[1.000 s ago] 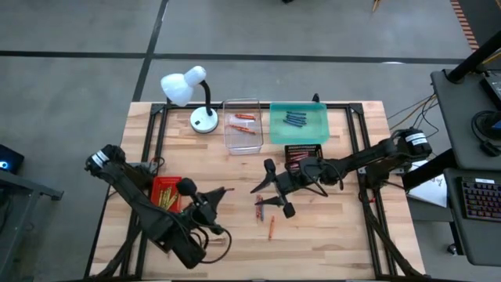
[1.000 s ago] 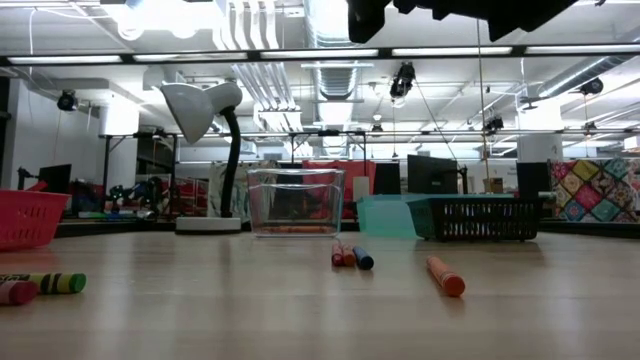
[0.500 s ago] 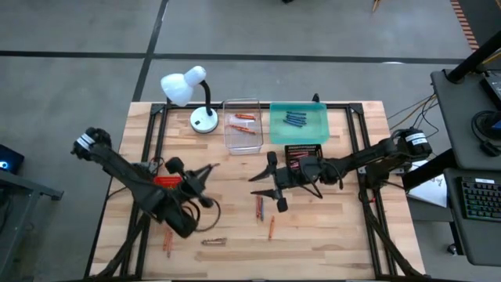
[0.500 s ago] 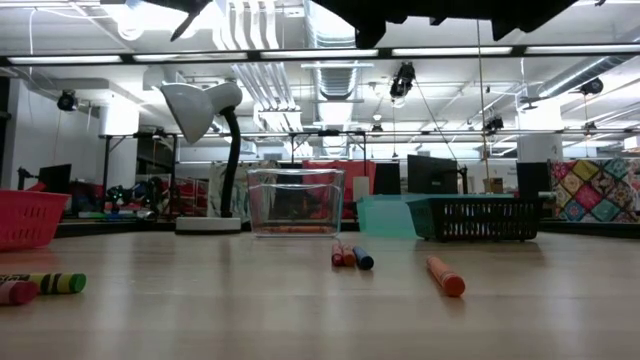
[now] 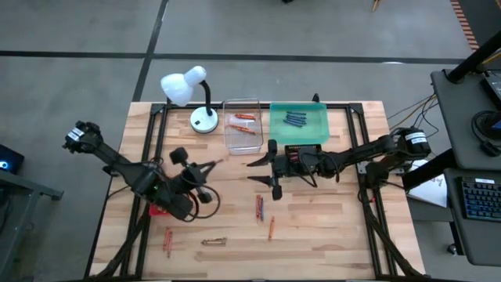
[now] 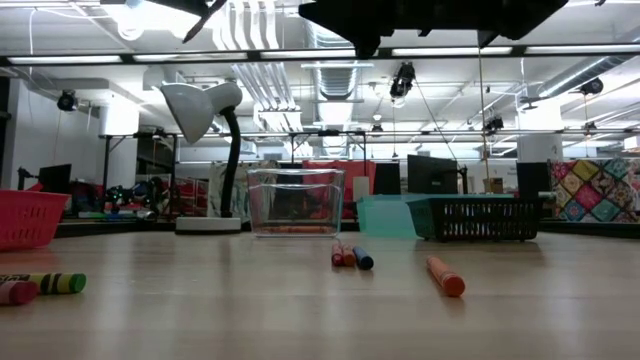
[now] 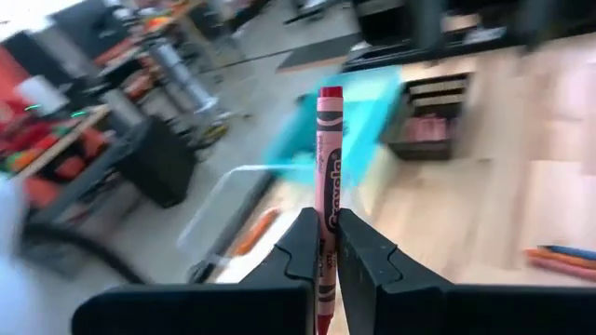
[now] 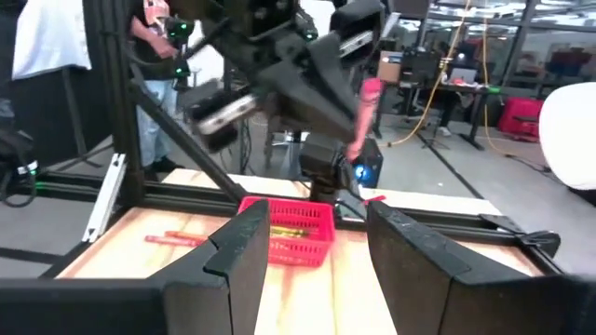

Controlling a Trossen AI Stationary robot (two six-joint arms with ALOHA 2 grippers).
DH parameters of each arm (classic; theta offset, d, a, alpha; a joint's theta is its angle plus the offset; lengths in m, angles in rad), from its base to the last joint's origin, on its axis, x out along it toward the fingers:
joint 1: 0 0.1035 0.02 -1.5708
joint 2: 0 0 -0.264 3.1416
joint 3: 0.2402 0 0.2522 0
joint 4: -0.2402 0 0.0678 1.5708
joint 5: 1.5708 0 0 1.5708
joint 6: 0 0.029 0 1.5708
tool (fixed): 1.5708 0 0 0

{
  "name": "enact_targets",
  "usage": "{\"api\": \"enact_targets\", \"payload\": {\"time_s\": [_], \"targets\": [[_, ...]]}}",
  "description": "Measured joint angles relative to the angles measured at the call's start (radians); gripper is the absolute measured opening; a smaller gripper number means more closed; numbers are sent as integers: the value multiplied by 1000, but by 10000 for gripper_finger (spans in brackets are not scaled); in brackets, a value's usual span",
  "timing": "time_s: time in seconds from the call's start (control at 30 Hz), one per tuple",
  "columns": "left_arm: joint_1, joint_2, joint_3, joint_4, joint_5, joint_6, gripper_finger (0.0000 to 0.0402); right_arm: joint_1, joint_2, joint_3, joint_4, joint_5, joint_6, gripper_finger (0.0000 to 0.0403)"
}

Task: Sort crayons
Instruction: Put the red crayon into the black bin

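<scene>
High view: teal tray (image 5: 319, 133) holds blue crayons (image 5: 294, 119); my left gripper (image 5: 213, 165) clamps a red crayon (image 7: 328, 158), right gripper (image 5: 259, 170) jaws apart.

arms: dark, slim, jointed | outer ends: white bands | cables: black loops

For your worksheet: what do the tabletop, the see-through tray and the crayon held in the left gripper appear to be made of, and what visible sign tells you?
Tabletop: looks like pale wood in planks, matt; long grain lines and seams show.
See-through tray: probably clear hard plastic, glossy; the room shows through its walls.
Crayon in the left gripper: likely wax in a pink paper wrapper; dark printing runs along it.
</scene>
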Motion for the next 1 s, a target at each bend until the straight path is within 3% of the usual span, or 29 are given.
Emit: {"api": "enact_targets", "payload": {"time_s": [0.13, 0.27, 0.63, 0.83, 1.0], "targets": [[8, 0, -49, 277, 135, 238, 0, 2, 0, 9, 1, -18, -2, 171], [8, 2, -144, 578, 183, 394, 0, 2, 0, 9, -1, -40, -16, 171], [18, 58, -422, 1321, 211, 494, 0, 2, 1, 9, 16, -80, -19, 171], [36, 175, -462, 1663, 271, 624, 0, 2, 1, 10, 49, -82, -19, 171], [63, 266, -462, 1854, 289, 709, 0, 4, 1, 10, 54, -99, -18, 171]]}}
